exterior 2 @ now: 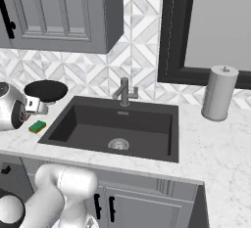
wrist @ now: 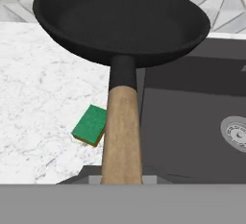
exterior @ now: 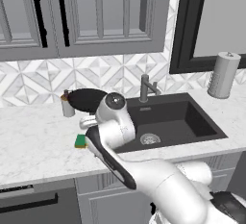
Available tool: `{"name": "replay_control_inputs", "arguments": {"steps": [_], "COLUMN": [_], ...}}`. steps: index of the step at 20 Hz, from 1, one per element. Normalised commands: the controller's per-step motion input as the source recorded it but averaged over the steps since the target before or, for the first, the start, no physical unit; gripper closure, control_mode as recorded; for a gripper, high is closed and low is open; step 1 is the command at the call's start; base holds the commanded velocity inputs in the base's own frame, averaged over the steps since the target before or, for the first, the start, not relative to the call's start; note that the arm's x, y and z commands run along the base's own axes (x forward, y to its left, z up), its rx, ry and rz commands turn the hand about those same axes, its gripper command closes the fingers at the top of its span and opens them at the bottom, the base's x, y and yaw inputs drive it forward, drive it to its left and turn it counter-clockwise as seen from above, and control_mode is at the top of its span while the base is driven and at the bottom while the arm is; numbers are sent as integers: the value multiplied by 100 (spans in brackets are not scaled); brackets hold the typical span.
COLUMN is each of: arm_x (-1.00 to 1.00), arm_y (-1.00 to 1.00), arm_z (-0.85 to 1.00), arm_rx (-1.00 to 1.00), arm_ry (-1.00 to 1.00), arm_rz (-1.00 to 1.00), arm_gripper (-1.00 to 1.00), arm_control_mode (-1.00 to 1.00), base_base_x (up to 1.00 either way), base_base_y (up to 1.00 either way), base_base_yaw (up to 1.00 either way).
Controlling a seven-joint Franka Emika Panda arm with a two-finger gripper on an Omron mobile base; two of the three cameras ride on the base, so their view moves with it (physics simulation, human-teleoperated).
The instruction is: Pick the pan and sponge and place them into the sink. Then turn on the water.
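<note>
**Pan in hand, sink next**

My gripper (wrist: 122, 180) is clamped on the pan (wrist: 122, 21) handle, pan lifted at the frame's top, over the counter edge beside the sink (wrist: 192, 136). I should swing it level toward the basin at right, clear of the faucet (exterior: 146, 88). Sponge (wrist: 90, 125) waits lower left

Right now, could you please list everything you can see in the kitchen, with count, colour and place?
pan: one, black with wooden handle, lifted above the counter left of the sink
sponge: one, green and yellow, on the counter by the sink's left edge
sink: one, dark grey, set in the counter
faucet: one, grey metal, behind the sink
paper towel roll: one, grey, right of the sink
gripper: one, shut on the pan handle
</note>
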Motion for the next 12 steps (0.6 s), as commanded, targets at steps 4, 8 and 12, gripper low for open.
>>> {"name": "replay_control_inputs", "arguments": {"steps": [4,8,12], "arm_x": [0,0,-2], "arm_y": [-71,-77,-79], "arm_z": [20,9,9], "arm_rx": [-7,-10,-8], "arm_ry": [-2,-6,-6], "arm_rz": [18,20,24], "arm_gripper": [100,100,100], "arm_control_mode": [-100,-100,-100], "base_base_x": [0,0,0], "base_base_y": [0,0,0], "base_base_yaw": [0,0,0]}}
